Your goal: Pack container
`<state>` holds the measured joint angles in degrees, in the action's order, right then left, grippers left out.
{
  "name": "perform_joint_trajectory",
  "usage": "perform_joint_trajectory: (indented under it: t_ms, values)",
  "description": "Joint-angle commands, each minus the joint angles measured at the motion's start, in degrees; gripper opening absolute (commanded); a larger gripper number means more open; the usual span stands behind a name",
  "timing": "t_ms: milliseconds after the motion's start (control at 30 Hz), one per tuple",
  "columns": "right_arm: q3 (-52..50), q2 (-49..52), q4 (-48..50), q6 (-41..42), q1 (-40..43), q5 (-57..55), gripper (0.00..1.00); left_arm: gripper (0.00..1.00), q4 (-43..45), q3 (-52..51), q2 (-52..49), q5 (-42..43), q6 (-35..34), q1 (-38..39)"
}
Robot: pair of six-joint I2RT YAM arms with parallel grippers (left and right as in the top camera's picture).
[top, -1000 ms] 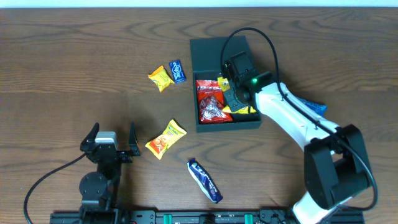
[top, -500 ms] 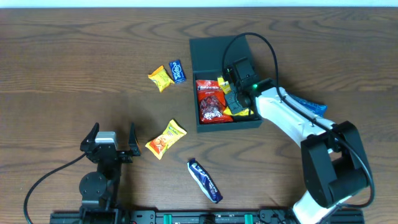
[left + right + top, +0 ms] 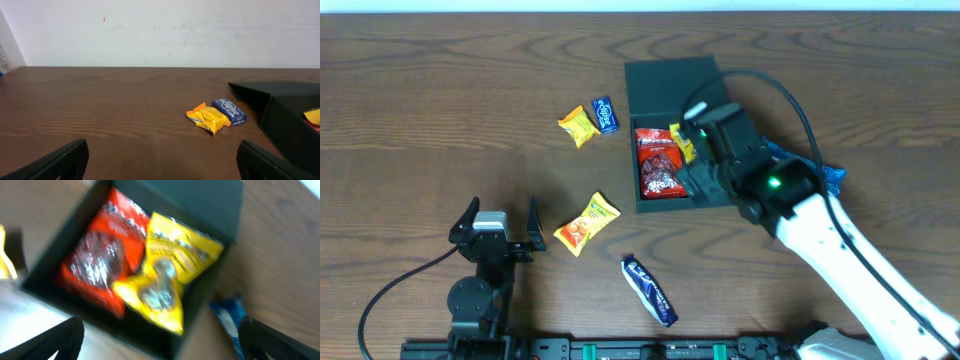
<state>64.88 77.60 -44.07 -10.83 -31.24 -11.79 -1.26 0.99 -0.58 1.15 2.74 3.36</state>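
The dark brown wood-grain desk fills my overhead feed, with a pale wall behind it in the left wrist view. The white right arm reaches in from the near right. The dark teal-green, matte, square shallow container sits right of centre, its flat lid lying open on the far side. The right claw hangs over it, spread wide and gripping nothing. The left claw is parked at the near left, equally wide and empty. A crinkled red snack packet and a yellow snack packet lie inside the container. A long blue wrapper, an orange-yellow pouch, a small yellow candy and a small blue candy lie loose on the desk.
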Motion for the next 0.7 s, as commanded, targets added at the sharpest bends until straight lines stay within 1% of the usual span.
perform_joint_trajectory:
  t_ms: [0,67,133,200,233,300,533,667]
  values:
    - [0.1,-1.9,-5.1,-14.3,1.0,-5.6,0.99,0.95,-3.2,-0.7,0.3,-0.5,-0.6,-0.3]
    - [0.1,-1.9,-9.6,-18.5,3.9,-5.5,0.99,0.95,-3.2,-0.7,0.3,-0.5,-0.6,-0.3]
    - [0.1,-1.6,-11.2,-21.6,7.9,-3.9,0.99,0.95,-3.2,-0.7,0.3,-0.5,-0.6,-0.3]
    - [0.1,-1.6,-11.5,-24.9,12.4,0.4,0.99,0.95,-3.2,-0.7,0.3,-0.5,-0.6,-0.3]
    - [0.1,-1.6,-12.2,-29.2,15.6,5.0,0.99,0.95,-3.2,-0.7,0.3,-0.5,-0.6,-0.3]
    - [0.1,-1.4,-13.7,-34.2,19.8,9.2,0.99,0.95,-3.2,-0.7,0.3,-0.5,-0.6,-0.3]
    - [0.1,5.1,-14.7,-40.9,31.5,9.9,0.98,0.95,-3.2,-0.7,0.3,-0.5,-0.6,-0.3]
    - [0.1,8.9,-12.4,-45.3,35.5,11.6,0.98,0.95,-3.2,-0.7,0.3,-0.5,-0.6,-0.3]
